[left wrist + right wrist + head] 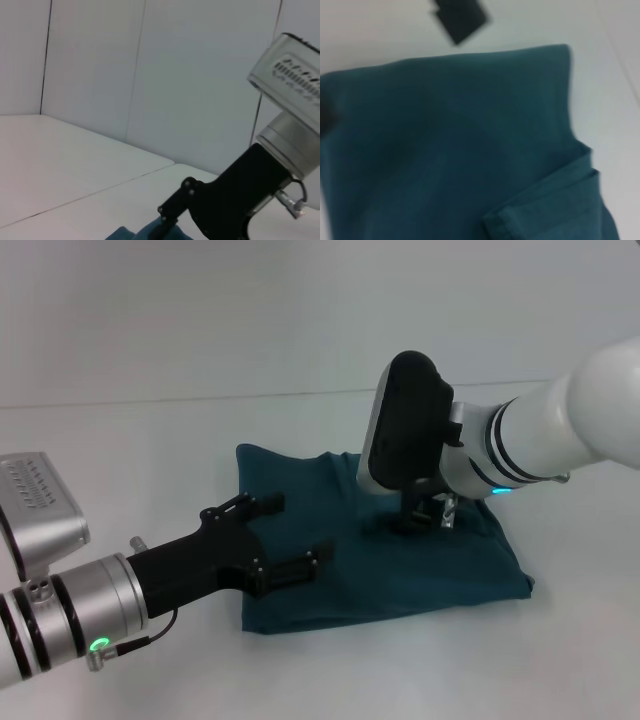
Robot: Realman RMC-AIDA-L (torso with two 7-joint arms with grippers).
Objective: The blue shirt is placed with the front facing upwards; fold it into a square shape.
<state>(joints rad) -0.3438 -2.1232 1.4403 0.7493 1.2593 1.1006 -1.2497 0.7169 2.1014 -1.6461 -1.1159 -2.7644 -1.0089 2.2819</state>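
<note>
The blue shirt [400,575] lies folded into a rough rectangle on the white table, plain teal side up with no lettering showing. My right gripper [428,518] points down at a slant onto the shirt's far right part, its fingers a little apart and touching the cloth. My left gripper [275,537] hovers open over the shirt's left part, holding nothing. The left wrist view shows the right gripper [167,220] farther off, meeting a corner of the shirt [135,233]. The right wrist view is filled by the shirt [445,140], with layered hems at one corner.
The white table [120,440] surrounds the shirt on all sides, with its far edge against a pale wall [190,75]. A dark blurred piece [458,18], likely the left gripper's finger, shows beyond the shirt's edge in the right wrist view.
</note>
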